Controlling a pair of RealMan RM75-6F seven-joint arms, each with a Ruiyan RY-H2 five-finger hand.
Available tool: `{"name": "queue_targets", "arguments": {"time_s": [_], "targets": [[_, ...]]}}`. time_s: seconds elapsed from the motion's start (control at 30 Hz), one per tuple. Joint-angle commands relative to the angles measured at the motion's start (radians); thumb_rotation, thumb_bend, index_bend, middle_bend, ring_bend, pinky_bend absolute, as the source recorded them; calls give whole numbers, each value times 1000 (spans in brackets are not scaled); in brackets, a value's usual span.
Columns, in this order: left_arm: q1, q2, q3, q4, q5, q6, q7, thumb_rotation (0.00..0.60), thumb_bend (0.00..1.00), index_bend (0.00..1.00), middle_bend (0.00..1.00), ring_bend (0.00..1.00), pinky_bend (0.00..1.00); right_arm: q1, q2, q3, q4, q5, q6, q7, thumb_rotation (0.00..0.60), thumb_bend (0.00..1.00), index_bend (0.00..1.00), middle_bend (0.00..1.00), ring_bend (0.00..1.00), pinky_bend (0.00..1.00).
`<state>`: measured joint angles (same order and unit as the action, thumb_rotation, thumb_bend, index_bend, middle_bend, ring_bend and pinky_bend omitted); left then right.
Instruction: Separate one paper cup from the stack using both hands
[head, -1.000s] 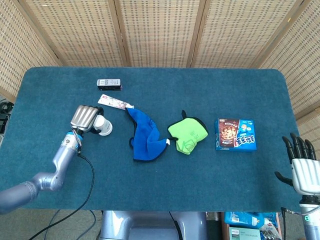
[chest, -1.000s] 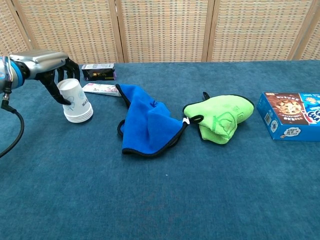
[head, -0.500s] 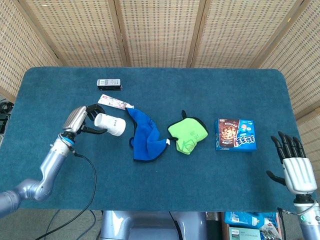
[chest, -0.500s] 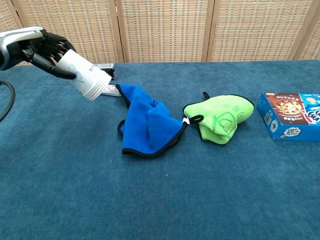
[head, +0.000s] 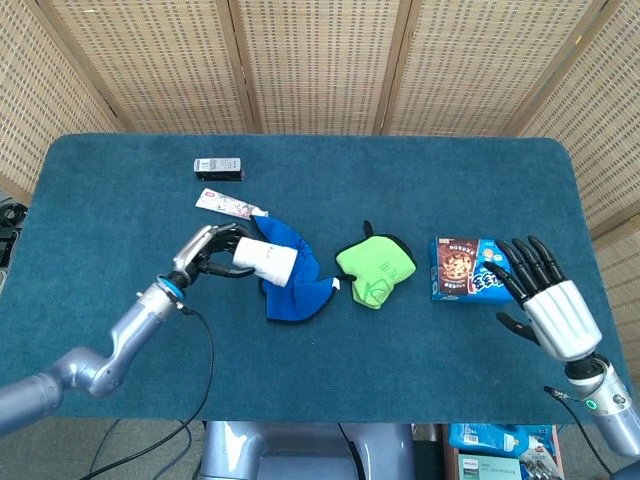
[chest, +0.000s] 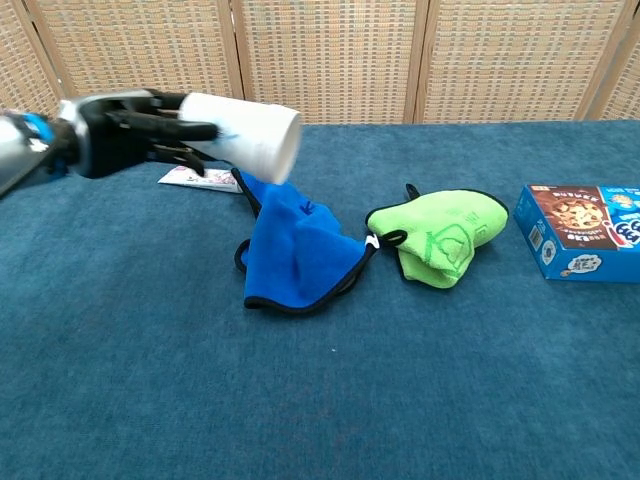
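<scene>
A white stack of paper cups (head: 266, 259) (chest: 245, 133) lies on its side in the air, its rims pointing right, over the blue cloth (head: 291, 273). My left hand (head: 208, 252) (chest: 138, 133) grips its base end. My right hand (head: 548, 303) shows only in the head view, at the lower right near the table's front edge, fingers spread and holding nothing, just right of the blue snack box (head: 470, 269).
A green mitt (head: 375, 267) (chest: 440, 234) lies at mid table beside the blue cloth (chest: 296, 249). The snack box (chest: 583, 241) is at the right. A small dark box (head: 218, 168) and a flat packet (head: 230, 205) lie at the back left. A cable (head: 195, 370) trails from my left arm.
My left hand has lifted the cup stack off the table, turned it on its side and carried it right over the blue cloth. My right hand has risen inward toward the snack box.
</scene>
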<state>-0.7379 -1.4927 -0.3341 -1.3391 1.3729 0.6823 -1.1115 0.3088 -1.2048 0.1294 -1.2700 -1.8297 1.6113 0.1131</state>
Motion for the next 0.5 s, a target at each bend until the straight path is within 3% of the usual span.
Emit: {"name": "queue_targets", "arguments": {"time_s": [0.03, 0.17, 0.5], "targets": [[-75, -72, -3, 61, 38, -41, -64, 600, 150, 539, 553, 480, 477, 25, 2, 7, 14, -18, 8, 9, 600, 14, 250, 131, 0, 0], [-141, -133, -29, 93, 14, -65, -84, 600, 167, 539, 553, 479, 477, 71, -2, 16, 28, -35, -10, -1, 600, 55, 267, 141, 0, 0], [-235, -214, -59, 122, -63, -101, 2, 600, 168, 539, 553, 479, 477, 188, -55, 27, 53, -68, -64, -30, 600, 143, 374, 183, 0, 0]]}}
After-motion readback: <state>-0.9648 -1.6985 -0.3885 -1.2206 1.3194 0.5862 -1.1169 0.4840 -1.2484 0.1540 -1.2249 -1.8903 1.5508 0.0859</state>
